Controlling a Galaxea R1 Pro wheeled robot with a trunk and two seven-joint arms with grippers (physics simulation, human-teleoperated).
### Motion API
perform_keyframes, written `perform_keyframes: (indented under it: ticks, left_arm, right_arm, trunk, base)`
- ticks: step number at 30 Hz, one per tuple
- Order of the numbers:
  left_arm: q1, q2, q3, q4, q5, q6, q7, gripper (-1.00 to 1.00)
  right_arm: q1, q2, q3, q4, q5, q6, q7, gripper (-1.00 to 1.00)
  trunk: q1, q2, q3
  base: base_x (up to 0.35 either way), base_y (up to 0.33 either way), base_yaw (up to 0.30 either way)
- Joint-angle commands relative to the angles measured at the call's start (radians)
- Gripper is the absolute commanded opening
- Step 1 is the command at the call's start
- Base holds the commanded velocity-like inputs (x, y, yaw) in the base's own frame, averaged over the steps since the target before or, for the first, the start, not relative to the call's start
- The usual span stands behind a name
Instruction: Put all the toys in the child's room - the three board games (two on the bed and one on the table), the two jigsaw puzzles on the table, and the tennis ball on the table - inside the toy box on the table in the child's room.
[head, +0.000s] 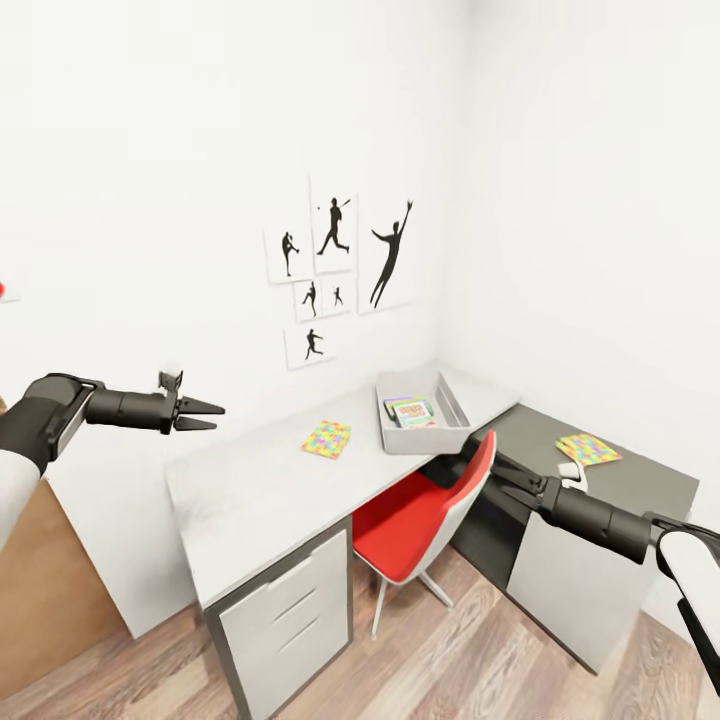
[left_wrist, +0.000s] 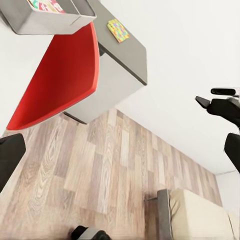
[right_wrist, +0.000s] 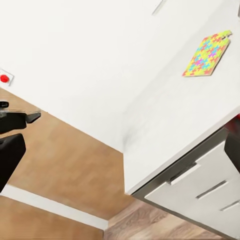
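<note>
The light grey toy box (head: 423, 425) (left_wrist: 42, 20) stands on the pale table (head: 250, 490) (right_wrist: 165, 115) with colourful board games (head: 411, 411) inside it. One jigsaw puzzle (head: 327, 438) (right_wrist: 207, 53) lies flat on the table, left of the box. Another jigsaw puzzle (head: 588, 449) (left_wrist: 118, 30) lies on the lower dark desk (head: 640, 470). My left gripper (head: 212, 415) (left_wrist: 121, 152) hangs open and empty in the air, left of the table. My right gripper (head: 503, 479) is open and empty above the red chair. A corner of the bed (left_wrist: 200, 217) shows. The tennis ball is out of view.
A red chair (head: 425, 510) (left_wrist: 55, 80) is tucked at the table's inner corner. White drawers (head: 290, 610) (right_wrist: 200, 185) close the table's near end. A brown wooden panel (head: 50, 600) stands at left. Athlete silhouettes (head: 340, 265) hang on the wall. Wood plank floor (head: 450, 660) lies below.
</note>
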Motion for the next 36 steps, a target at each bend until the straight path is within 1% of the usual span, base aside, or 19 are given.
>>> perform_keyframes:
  ticks: [1,3,6,9,12,14,15,17,18,19,21,22,23,26,28,30,31,33,36]
  left_arm:
    - [0.003,0.001,-0.004,0.001,-0.002,0.002,-0.006,1.00]
    - [0.015,0.003,-0.004,0.002,-0.002,-0.020,-0.006,1.00]
    - [0.028,0.007,-0.004,0.003,-0.002,-0.034,-0.006,1.00]
    - [0.054,0.016,-0.004,0.004,-0.001,-0.046,-0.006,1.00]
    - [0.091,0.033,-0.003,0.001,0.000,-0.055,-0.006,1.00]
    - [0.117,0.050,-0.001,0.000,0.004,-0.077,-0.006,1.00]
    - [0.132,0.064,-0.001,-0.001,0.007,-0.097,-0.006,1.00]
    - [0.147,0.077,0.000,0.000,0.008,-0.115,-0.006,1.00]
    - [0.161,0.086,0.001,0.002,0.009,-0.127,-0.006,1.00]
    - [0.167,0.090,0.001,0.003,0.010,-0.133,-0.006,1.00]
    - [0.198,0.098,0.002,0.005,0.010,-0.148,-0.006,1.00]
    - [0.206,0.100,0.003,0.005,0.011,-0.151,-0.006,1.00]
    - [0.222,0.102,0.005,0.005,0.011,-0.158,-0.006,1.00]
    - [0.240,0.107,0.008,0.005,0.012,-0.174,-0.006,1.00]
    - [0.253,0.129,0.011,0.005,0.016,-0.193,-0.006,1.00]
    - [0.256,0.145,0.012,0.005,0.021,-0.199,-0.006,1.00]
    - [0.260,0.161,0.013,0.005,0.029,-0.204,-0.006,1.00]
    - [0.264,0.176,0.013,0.004,0.043,-0.212,-0.006,1.00]
    - [0.270,0.205,0.015,0.004,0.083,-0.228,-0.006,1.00]
  right_arm:
    - [-0.001,0.000,-0.001,0.000,0.008,0.004,0.008,1.00]
    - [-0.001,0.000,-0.001,0.001,0.008,0.004,0.009,1.00]
    - [-0.001,0.000,-0.001,0.002,0.008,0.003,0.010,1.00]
    - [-0.001,0.000,-0.001,0.003,0.008,0.003,0.010,1.00]
    - [-0.001,0.000,0.000,0.006,0.008,0.001,0.010,1.00]
    - [-0.001,0.000,0.000,0.018,0.008,-0.011,0.012,1.00]
    - [-0.001,0.000,0.001,0.030,0.007,-0.028,0.013,1.00]
    - [-0.001,-0.001,0.005,0.046,0.009,-0.048,0.014,1.00]
    - [-0.001,-0.001,0.016,0.065,0.015,-0.070,0.017,1.00]
    - [-0.001,-0.002,0.024,0.074,0.021,-0.081,0.018,1.00]
    - [-0.001,-0.002,0.071,0.102,0.048,-0.119,0.027,1.00]
    - [-0.001,-0.002,0.084,0.105,0.055,-0.129,0.031,1.00]
    - [0.000,-0.003,0.109,0.107,0.070,-0.154,0.041,1.00]
    - [0.002,-0.008,0.141,0.100,0.087,-0.206,0.068,1.00]
    - [0.002,-0.012,0.169,0.092,0.104,-0.277,0.130,1.00]
    - [0.001,-0.012,0.184,0.091,0.121,-0.302,0.161,1.00]
    - [0.001,-0.009,0.200,0.092,0.149,-0.320,0.187,1.00]
    - [0.001,-0.007,0.214,0.094,0.188,-0.332,0.207,1.00]
    - [0.001,-0.004,0.228,0.098,0.250,-0.347,0.229,1.00]
  trunk:
    - [0.000,-0.002,-0.001]
    - [0.000,-0.002,0.000]
    - [0.000,-0.002,0.001]
    - [0.000,-0.002,0.002]
    - [0.000,-0.002,0.002]
    - [0.000,-0.002,0.002]
    - [0.000,-0.002,0.002]
    - [0.000,-0.002,0.002]
    - [0.000,-0.002,0.002]
    - [0.000,-0.002,0.002]
    - [0.000,-0.002,0.002]
    - [0.000,-0.002,0.002]
    - [0.000,-0.002,0.002]
    - [0.000,-0.002,0.002]
    - [0.000,-0.002,0.002]
    - [0.000,-0.002,0.002]
    - [0.000,-0.002,0.002]
    - [0.000,-0.002,0.002]
    - [0.000,-0.002,0.002]
  base:
    - [-0.208,0.000,0.010]
    - [-0.141,0.000,0.007]
    - [-0.072,0.000,0.003]
    - [-0.029,0.000,0.001]
    - [-0.012,0.000,0.001]
    - [-0.005,0.000,0.000]
    - [-0.003,0.000,0.000]
    - [-0.002,0.000,0.000]
    - [-0.001,0.000,0.000]
    - [-0.001,0.000,0.000]
    - [0.000,0.000,0.000]
    - [0.000,0.000,0.000]
    - [0.000,0.000,0.000]
    - [0.000,0.000,0.000]
    - [0.000,0.000,0.000]
    - [0.000,0.000,0.000]
    - [0.000,0.000,0.000]
    - [0.000,0.000,0.000]
    - [0.000,0.000,0.000]
